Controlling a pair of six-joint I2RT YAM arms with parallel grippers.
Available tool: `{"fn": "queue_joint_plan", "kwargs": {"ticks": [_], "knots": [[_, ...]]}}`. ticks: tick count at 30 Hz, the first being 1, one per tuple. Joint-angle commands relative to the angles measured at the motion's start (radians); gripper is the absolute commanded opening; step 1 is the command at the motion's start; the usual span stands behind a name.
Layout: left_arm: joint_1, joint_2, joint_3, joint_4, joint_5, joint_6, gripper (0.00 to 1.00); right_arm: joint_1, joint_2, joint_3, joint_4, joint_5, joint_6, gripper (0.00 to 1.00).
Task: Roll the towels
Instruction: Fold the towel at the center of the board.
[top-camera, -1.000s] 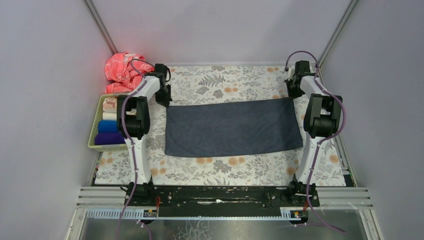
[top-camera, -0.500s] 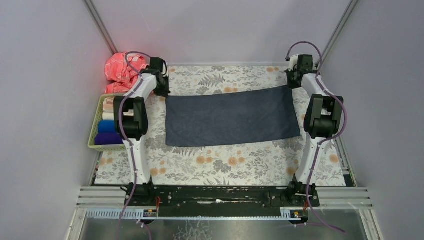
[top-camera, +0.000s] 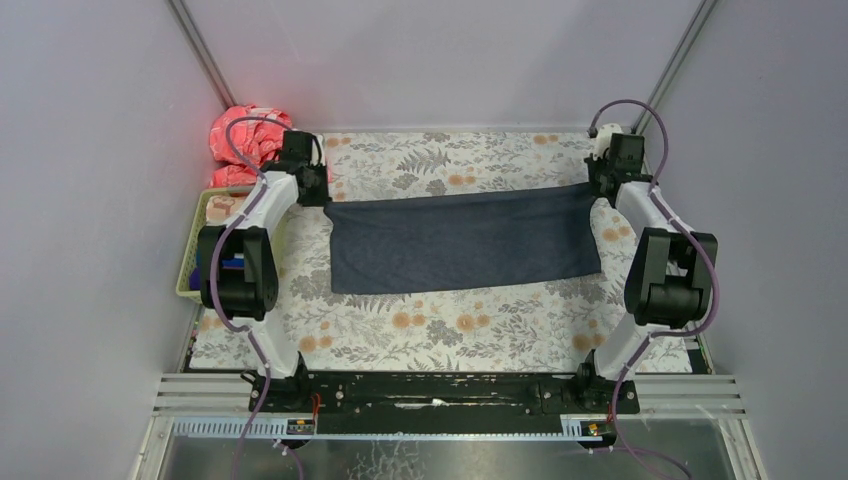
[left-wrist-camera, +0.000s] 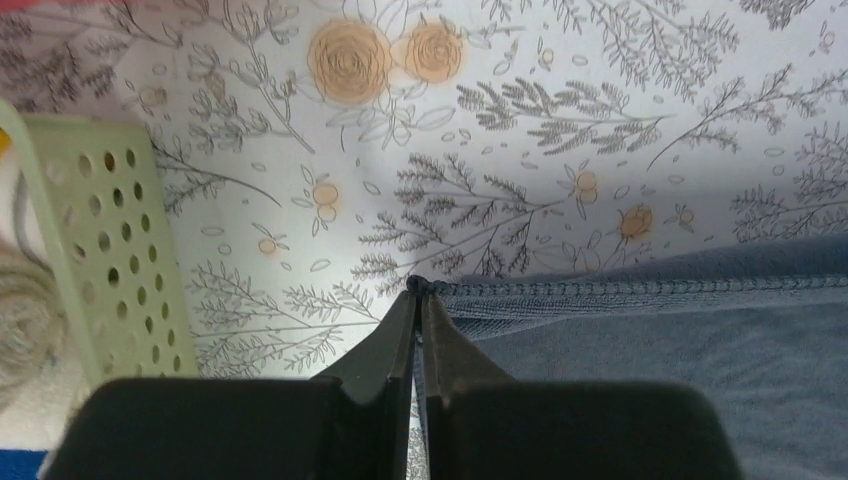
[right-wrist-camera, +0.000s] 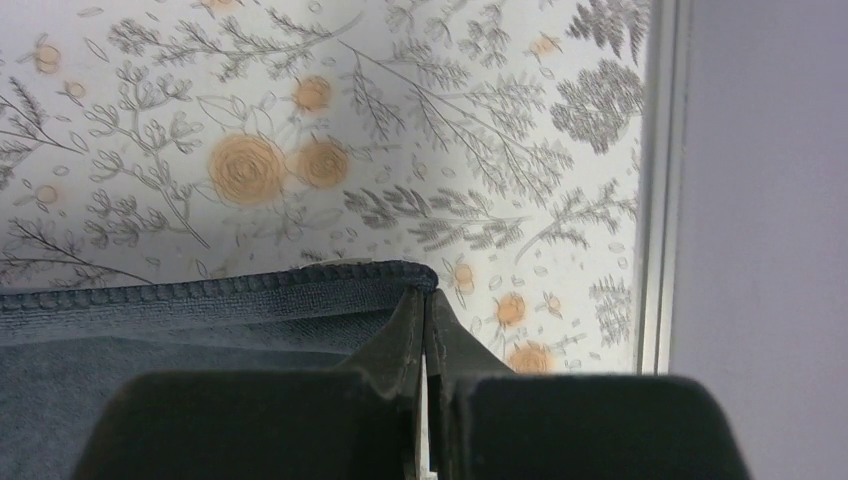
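A large dark grey-blue towel (top-camera: 462, 243) is stretched across the middle of the floral covering. My left gripper (top-camera: 322, 196) is shut on its far left corner (left-wrist-camera: 440, 290), pinched between the black fingertips. My right gripper (top-camera: 598, 188) is shut on the far right corner (right-wrist-camera: 415, 280). The far hem (left-wrist-camera: 640, 287) runs taut between the two grippers and is lifted off the covering. The near edge of the towel lies on the table. Rolled towels sit in a green basket (top-camera: 196, 250) at the left, partly hidden by my left arm.
A crumpled pink-red cloth (top-camera: 240, 140) lies in the far left corner. The green perforated basket wall (left-wrist-camera: 110, 260) is close to my left gripper. A metal rail (right-wrist-camera: 655, 180) and grey wall bound the right side. Grey walls enclose the table.
Both grippers have moved away from the arm bases and outward with the towel's far corners. The towel has been drawn toward the back and its far edge lifted higher.
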Motion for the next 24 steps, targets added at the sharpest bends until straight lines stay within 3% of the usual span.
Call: {"fn": "queue_joint_plan", "kwargs": {"ticks": [1, 6, 13, 19, 24], "knots": [[0.012, -0.061, -0.072, 0.084, 0.008, -0.014, 0.00, -0.025, -0.107, -0.101, 0.146, 0.096, 0.053, 0.00], [0.012, -0.099, -0.084, 0.139, 0.039, -0.011, 0.00, -0.050, -0.150, -0.132, 0.233, 0.067, 0.088, 0.00], [0.014, -0.034, 0.025, 0.142, 0.036, 0.009, 0.00, -0.052, -0.038, -0.001, 0.245, -0.015, 0.080, 0.00], [0.014, -0.003, 0.084, 0.129, 0.015, 0.023, 0.00, -0.054, -0.016, 0.009, 0.252, -0.026, 0.042, 0.00], [0.014, -0.055, 0.010, 0.128, 0.027, 0.010, 0.00, -0.054, -0.066, -0.070, 0.256, -0.015, 0.027, 0.00]]}}
